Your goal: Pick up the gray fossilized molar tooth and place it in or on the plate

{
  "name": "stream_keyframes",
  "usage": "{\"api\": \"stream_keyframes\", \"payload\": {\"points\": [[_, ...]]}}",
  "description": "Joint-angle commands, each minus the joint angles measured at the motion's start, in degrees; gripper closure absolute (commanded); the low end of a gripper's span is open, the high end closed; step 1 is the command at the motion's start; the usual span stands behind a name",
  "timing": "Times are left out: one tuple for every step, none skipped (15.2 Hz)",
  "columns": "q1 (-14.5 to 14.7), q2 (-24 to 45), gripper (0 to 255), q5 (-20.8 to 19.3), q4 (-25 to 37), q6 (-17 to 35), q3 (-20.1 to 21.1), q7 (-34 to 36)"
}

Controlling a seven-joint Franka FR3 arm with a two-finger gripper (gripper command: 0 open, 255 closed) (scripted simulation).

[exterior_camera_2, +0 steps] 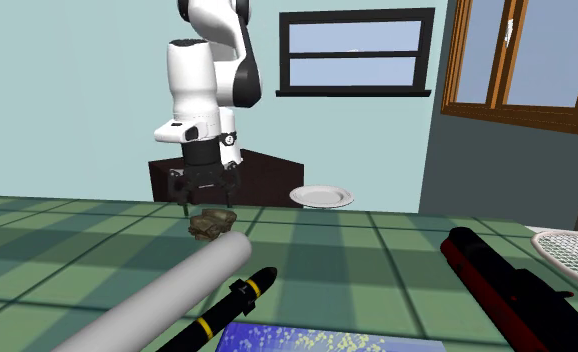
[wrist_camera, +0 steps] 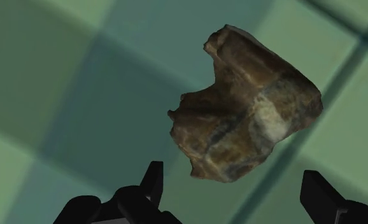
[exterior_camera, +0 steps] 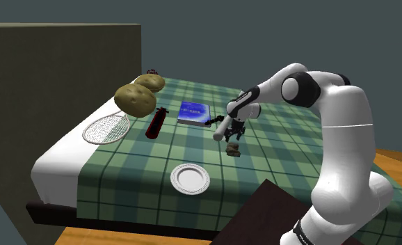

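Observation:
The molar tooth (wrist_camera: 246, 114) is a brown-grey knobbly lump lying on the green checked cloth. My black gripper (wrist_camera: 233, 197) hangs just above it, open, its fingers (wrist_camera: 154, 184) standing apart on either side without touching it. In the shoulder view the gripper (exterior_camera: 234, 134) is straight over the tooth (exterior_camera: 233, 150), and the white plate (exterior_camera: 190, 178) lies on the cloth nearer the front edge, to that view's left of the tooth. In the second exterior view the gripper (exterior_camera_2: 205, 192) sits over the tooth (exterior_camera_2: 211, 222), with the plate (exterior_camera_2: 321, 196) behind and to the right.
Two brown lumps (exterior_camera: 135, 99) lie at the far left of the bed, by a tennis racket (exterior_camera: 106, 129), a red-and-black cylinder (exterior_camera: 155, 123) and a blue book (exterior_camera: 194, 112). A grey tube (exterior_camera_2: 167, 295) and a black-yellow tool (exterior_camera_2: 232, 300) lie close to the second camera.

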Motion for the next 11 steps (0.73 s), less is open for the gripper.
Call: {"api": "stream_keyframes", "payload": {"points": [[-0.56,0.61,0,0.00,-0.77,1.97,0.51,-2.16],[-0.61,1.19,0,0.10,-0.70,2.48,0.60,-2.23],[-0.67,1.78,0,0.21,-0.62,2.98,0.70,-2.30],[-0.72,2.37,0,0.32,-0.52,3.48,0.79,-2.36],[-0.78,2.97,0,0.43,-0.42,3.98,0.89,-2.43],[-0.81,3.32,0,0.49,-0.37,4.27,0.95,-2.47],[-0.81,3.32,0,0.48,-0.35,4.26,0.95,-2.47],[-0.81,3.32,0,0.48,-0.35,4.26,0.95,-2.47],[-0.81,3.32,0,0.48,-0.35,4.26,0.95,-2.47],[-0.81,3.32,0,0.48,-0.35,4.26,0.95,-2.47],[-0.81,3.32,0,0.48,-0.35,4.26,0.95,-2.47]]}}
